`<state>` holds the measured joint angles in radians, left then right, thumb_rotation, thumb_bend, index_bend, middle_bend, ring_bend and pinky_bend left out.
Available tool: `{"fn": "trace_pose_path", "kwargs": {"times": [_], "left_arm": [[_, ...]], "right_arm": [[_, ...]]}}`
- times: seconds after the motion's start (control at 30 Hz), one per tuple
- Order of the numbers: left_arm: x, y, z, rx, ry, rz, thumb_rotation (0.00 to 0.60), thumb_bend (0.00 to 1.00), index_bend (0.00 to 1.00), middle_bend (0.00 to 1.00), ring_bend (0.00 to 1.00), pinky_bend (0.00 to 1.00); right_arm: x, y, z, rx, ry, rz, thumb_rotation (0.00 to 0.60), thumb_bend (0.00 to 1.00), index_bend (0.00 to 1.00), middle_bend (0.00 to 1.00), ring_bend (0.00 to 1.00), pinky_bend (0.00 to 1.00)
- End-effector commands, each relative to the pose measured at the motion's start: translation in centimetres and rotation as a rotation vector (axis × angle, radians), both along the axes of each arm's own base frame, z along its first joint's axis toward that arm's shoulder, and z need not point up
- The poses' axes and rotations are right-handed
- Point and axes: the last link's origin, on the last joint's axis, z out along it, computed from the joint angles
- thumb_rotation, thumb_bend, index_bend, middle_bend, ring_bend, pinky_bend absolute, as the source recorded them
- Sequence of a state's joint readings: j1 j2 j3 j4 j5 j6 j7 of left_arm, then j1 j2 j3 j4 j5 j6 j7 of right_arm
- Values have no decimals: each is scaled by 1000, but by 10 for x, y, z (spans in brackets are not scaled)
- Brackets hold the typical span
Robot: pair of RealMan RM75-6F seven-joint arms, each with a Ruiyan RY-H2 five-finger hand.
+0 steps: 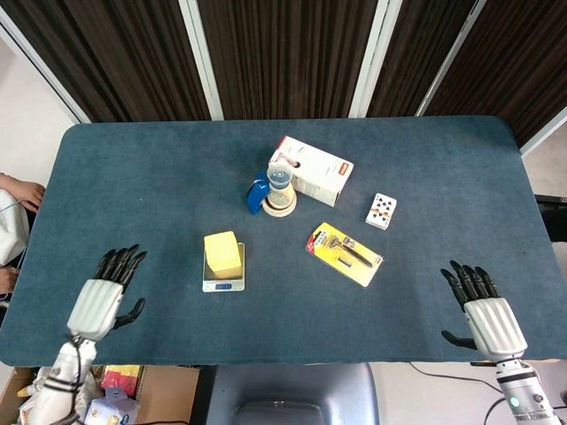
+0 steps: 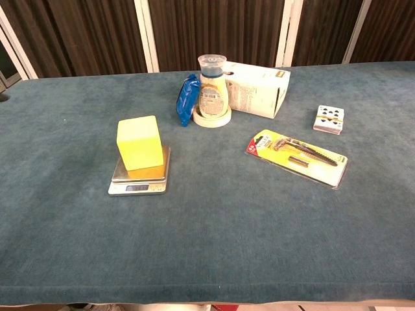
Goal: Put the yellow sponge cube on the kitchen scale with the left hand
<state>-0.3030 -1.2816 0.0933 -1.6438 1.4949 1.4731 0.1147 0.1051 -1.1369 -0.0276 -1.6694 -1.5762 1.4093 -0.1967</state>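
Yellow sponge cube [image 2: 138, 142]: upright on kitchen scale [image 2: 139, 179], near-left of centre on blue table [image 1: 133, 177]. Left hand [image 1: 100, 301]: well apart at near-left edge, fingers spread, holding nothing. Right hand [image 1: 483, 317]: near-right edge, fingers spread, holding nothing. Beyond the scale: blue packet [image 2: 189, 99], labelled jar [image 2: 213, 91], white carton [image 2: 258, 87]; print unreadable. Right: yellow blister pack [image 2: 297, 157], playing cards [image 2: 329, 119].

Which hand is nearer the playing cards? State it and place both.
Right. The right hand lies toward the table's near edge, right of the playing cards; the left hand sits far across, left of the kitchen scale.
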Motion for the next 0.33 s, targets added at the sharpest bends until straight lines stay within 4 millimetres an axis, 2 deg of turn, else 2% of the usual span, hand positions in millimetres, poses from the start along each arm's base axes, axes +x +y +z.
{"fn": "trace_pose_path", "kwargs": {"times": [0.03, 0.2, 0.33], "left_arm": [[-38, -41, 20, 5, -62, 42, 600, 372, 0, 0, 0, 54], [-47, -34, 33, 39, -64, 34, 600, 375, 0, 0, 0, 48], [-49, -31, 32, 66, -31, 41, 600, 375, 0, 0, 0, 48]], "right_arm": [[-1, 0, 0, -13, 1, -5, 600, 128, 0, 0, 0, 0], [-1, 3, 1, -55, 1, 6, 600, 128, 0, 0, 0, 0], [-2, 6, 2, -59, 9, 2, 600, 128, 0, 0, 0, 0]]}}
